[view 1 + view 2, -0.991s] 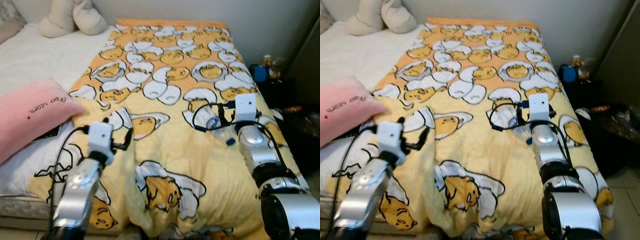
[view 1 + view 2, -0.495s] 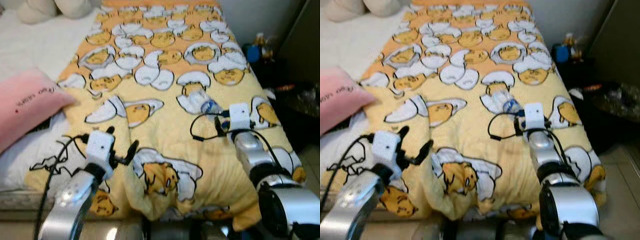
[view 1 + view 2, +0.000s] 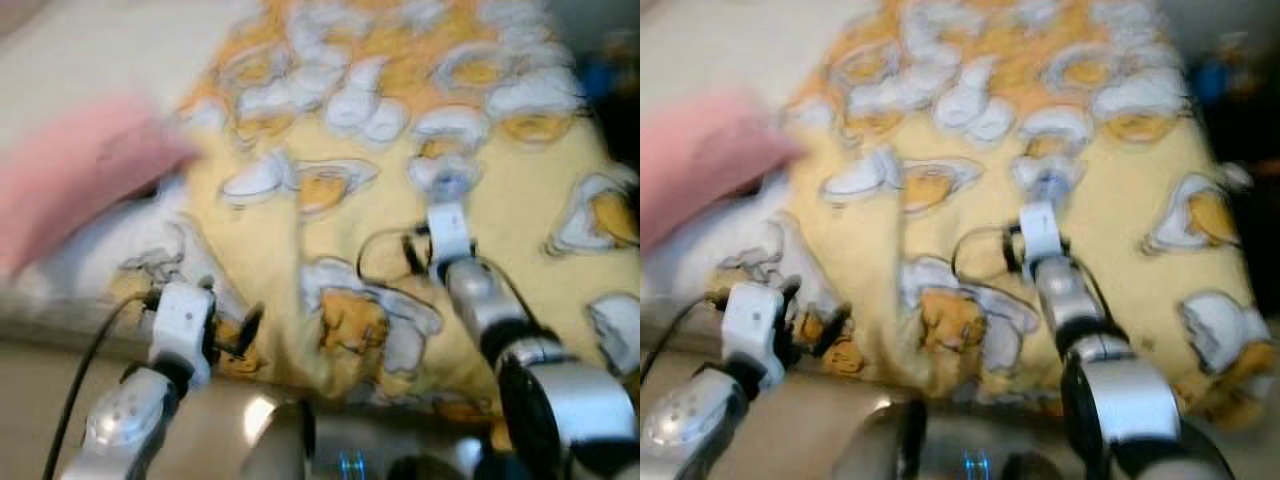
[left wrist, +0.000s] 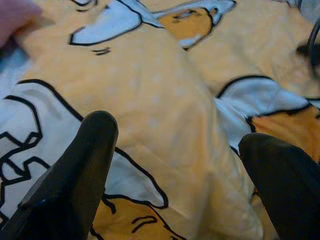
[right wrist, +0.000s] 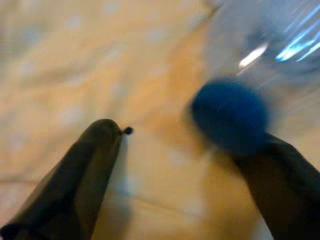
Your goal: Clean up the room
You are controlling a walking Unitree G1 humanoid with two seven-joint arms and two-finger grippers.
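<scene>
A bed [image 3: 60, 290] is shown from above through both eye views, which are blurred. It is covered by a yellow blanket [image 3: 340, 230] printed with white egg-shell and yolk figures. A pink pillow [image 3: 80, 170] is seen on the robot's left side of the bed, on the white sheet [image 3: 110, 60] beside the blanket.

The right hand [image 5: 190, 165] is held low over the blanket, near the middle of the bed. Its two black fingers [image 5: 95, 165] are spread apart, with nothing gripped between them. A clear plastic bottle [image 5: 270, 35] with a blue cap [image 5: 229, 114] is seen lying on the blanket just ahead of this hand; in the right wrist view the cap is placed just beside one finger, though contact cannot be judged because of blur. In the eye views the bottle [image 3: 1045, 178] appears just beyond the right wrist camera.

The left hand [image 4: 175, 165] is held over the near edge of the blanket, well apart from the bottle. Its fingers [image 4: 80, 170] are likewise spread, and only a fold of blanket is seen between them, ungripped.
</scene>
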